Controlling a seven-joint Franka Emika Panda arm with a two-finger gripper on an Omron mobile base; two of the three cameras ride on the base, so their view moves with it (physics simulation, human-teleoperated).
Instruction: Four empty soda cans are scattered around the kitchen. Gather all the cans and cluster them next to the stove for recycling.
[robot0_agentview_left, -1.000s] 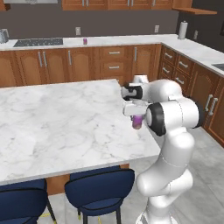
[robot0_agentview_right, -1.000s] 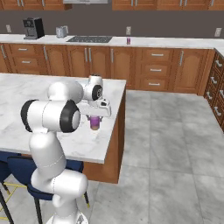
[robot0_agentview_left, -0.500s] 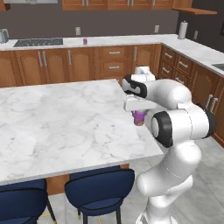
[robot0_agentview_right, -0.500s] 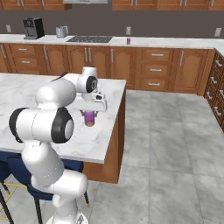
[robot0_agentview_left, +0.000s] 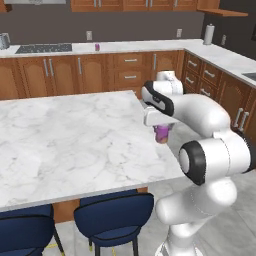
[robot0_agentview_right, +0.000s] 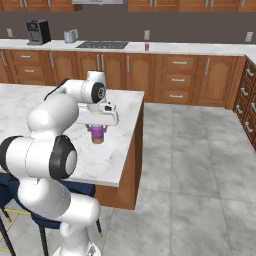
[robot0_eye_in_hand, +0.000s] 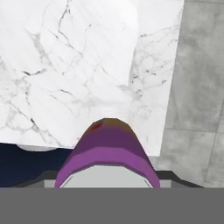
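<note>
Tool gripping a soda can — purple-magenta body, pale silvery top — hanging above the marble island, near its edge

Arm folded back on itself, upper links arched over the elbow, forearm reaching to the hand, wrist turned down. Gripper points straight down, jaws closed around a soda can hanging upright beneath it. Same grip in right base view: gripper, can between the fingers.
</note>
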